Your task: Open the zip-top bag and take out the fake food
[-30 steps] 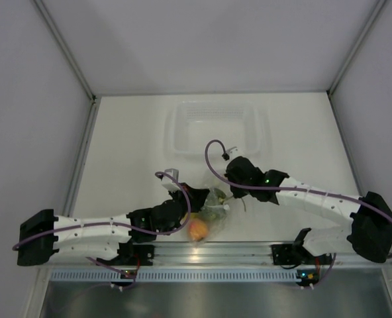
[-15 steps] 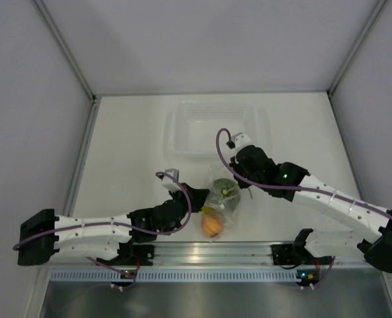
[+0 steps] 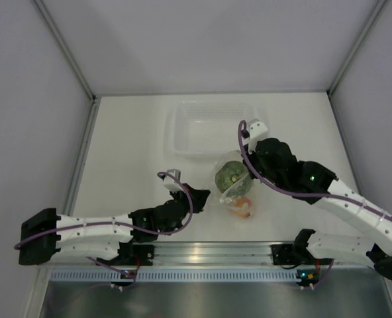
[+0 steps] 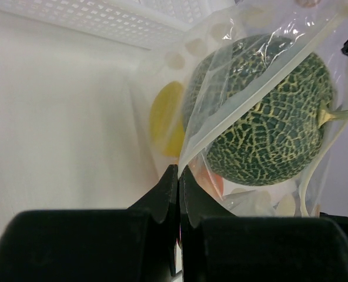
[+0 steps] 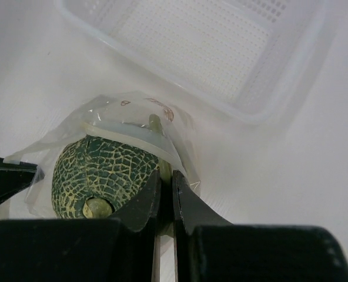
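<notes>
Zip-top bag [image 3: 228, 192] sits at 6 o'clock from the clear tub [image 3: 183, 142]. Left gripper [image 4: 178, 174] is pressed together on the bag's 8 o'clock corner. Right gripper [image 5: 165, 187] is clamped on a green stalk-like item at the bag's opening. Green melon [image 3: 230, 173] and yellow fruit [image 4: 167, 117] are inside. Orange-red fruit [image 3: 241, 207] lies at the 6 o'clock end; containment undetermined.

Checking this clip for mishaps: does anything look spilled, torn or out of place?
Nothing stands out. The zip-top bag is held in the left arm's shut jaws, with the melon, yellow fruit and orange fruit inside; no tear or spill shows.
</notes>
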You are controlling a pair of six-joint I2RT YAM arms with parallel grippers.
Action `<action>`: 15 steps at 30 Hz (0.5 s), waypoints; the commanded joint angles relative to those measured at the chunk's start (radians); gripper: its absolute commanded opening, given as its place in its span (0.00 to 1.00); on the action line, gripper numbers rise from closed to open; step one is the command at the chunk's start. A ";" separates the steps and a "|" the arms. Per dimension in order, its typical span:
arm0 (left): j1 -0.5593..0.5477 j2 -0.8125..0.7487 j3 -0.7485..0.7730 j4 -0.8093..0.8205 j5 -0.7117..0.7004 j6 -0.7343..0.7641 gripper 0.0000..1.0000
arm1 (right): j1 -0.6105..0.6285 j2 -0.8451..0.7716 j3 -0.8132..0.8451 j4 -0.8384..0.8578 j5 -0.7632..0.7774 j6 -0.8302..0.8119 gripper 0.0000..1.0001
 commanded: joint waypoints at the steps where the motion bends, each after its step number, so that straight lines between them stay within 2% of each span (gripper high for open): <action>1: -0.003 0.003 -0.007 0.012 0.000 0.008 0.00 | 0.002 -0.051 0.065 0.031 0.039 -0.014 0.00; 7: -0.004 0.012 -0.001 0.013 0.007 0.004 0.00 | -0.007 -0.086 0.032 0.114 -0.146 0.058 0.00; 11: -0.004 0.014 0.023 0.013 0.016 0.031 0.00 | 0.002 -0.054 0.000 0.177 -0.295 0.112 0.00; 15: -0.004 0.003 0.049 0.013 0.016 0.057 0.00 | 0.044 -0.017 -0.017 0.235 -0.327 0.142 0.00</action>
